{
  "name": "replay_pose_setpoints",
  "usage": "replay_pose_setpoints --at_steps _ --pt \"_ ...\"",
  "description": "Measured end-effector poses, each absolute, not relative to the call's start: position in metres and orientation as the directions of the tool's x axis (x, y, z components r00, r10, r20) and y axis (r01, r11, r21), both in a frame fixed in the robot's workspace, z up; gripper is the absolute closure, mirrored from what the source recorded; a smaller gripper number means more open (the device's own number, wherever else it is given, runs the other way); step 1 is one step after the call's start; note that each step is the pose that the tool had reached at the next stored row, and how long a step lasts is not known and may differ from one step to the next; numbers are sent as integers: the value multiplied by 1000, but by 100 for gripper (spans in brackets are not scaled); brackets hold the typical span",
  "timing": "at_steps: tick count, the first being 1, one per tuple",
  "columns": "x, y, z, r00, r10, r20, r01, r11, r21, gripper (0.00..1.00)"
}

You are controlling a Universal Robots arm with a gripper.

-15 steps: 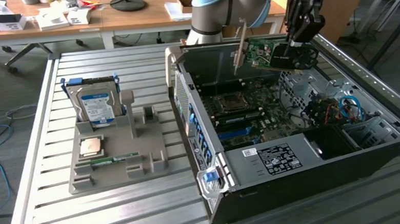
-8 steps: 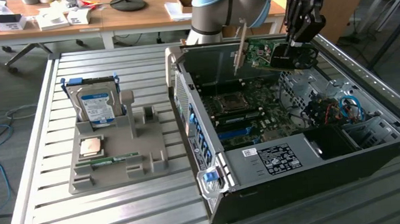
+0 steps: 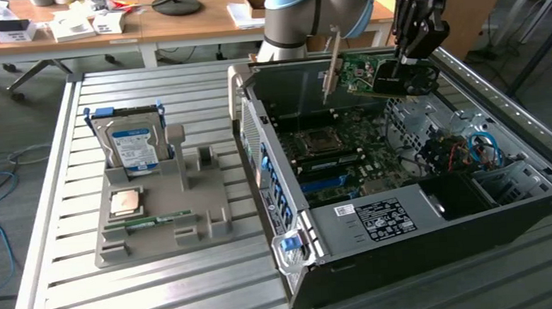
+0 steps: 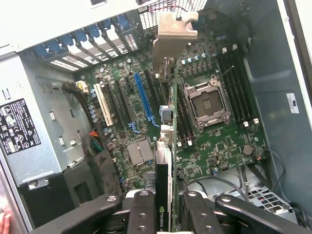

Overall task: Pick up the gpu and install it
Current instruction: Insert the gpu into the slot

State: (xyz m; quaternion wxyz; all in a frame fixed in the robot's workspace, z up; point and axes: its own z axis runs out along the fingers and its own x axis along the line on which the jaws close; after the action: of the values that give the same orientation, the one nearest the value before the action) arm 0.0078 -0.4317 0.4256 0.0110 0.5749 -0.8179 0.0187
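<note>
Wooden desks (image 3: 156,30) with boxes and a lamp base (image 3: 175,4) line the back of the room. In front of them your slatted metal table (image 3: 60,180) holds two things. Toward the exterior view's left sits a grey tray (image 3: 207,200) with a hard drive (image 3: 131,144) standing upright in it, and a processor (image 3: 127,202) and a memory stick (image 3: 152,222) lying flat.

Toward the exterior view's right lies the open case (image 3: 386,269), its side off and the motherboard (image 3: 337,151) facing up.

Your gripper (image 3: 409,66) hangs over the far end of the case, the arm (image 3: 311,11) rising behind it. The fingers (image 4: 141,212) are clamped on the gpu (image 3: 364,72), one on each face of the card. The gpu is in the air above the case, clear of the board and standing on edge, with its silver bracket (image 3: 329,67) on the side toward the exterior view's left.

From the wrist you see the gpu (image 4: 165,161) edge-on. The blue slot (image 4: 142,95) lies on one side of it and the empty socket (image 4: 207,102) on the other, and the bracket (image 4: 171,41) is out near the rear slot covers.

Under the card there are only the board's slots and small parts. The power supply (image 3: 378,218) lies at the case's near side and the blue and red cables (image 3: 479,147) toward the exterior view's right, well apart from the gpu.
</note>
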Motion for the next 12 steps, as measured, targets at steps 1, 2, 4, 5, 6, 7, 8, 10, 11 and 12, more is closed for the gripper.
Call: replay_pose_setpoints --at_steps 1,2,4,5,6,7,8,10,11,12 --pt "8 -432 426 -338 -940 40 -941 338 -18 74" --pt "8 -432 426 -337 -941 40 -942 336 -18 74" --pt "8 -432 426 -331 -943 39 -944 330 -18 74" --pt "8 -432 426 -327 -944 39 -945 327 -18 74" --pt "8 -432 426 -323 -946 39 -946 322 -18 74" --pt "8 -432 426 -318 -947 39 -948 317 -18 74" --pt "8 -432 426 -312 -949 39 -950 312 -19 74" --pt "8 -432 426 -298 -954 39 -954 298 -20 74" --pt "8 -432 426 -292 -956 39 -956 292 -20 74" --pt "8 -432 426 -288 -957 39 -958 287 -20 74"
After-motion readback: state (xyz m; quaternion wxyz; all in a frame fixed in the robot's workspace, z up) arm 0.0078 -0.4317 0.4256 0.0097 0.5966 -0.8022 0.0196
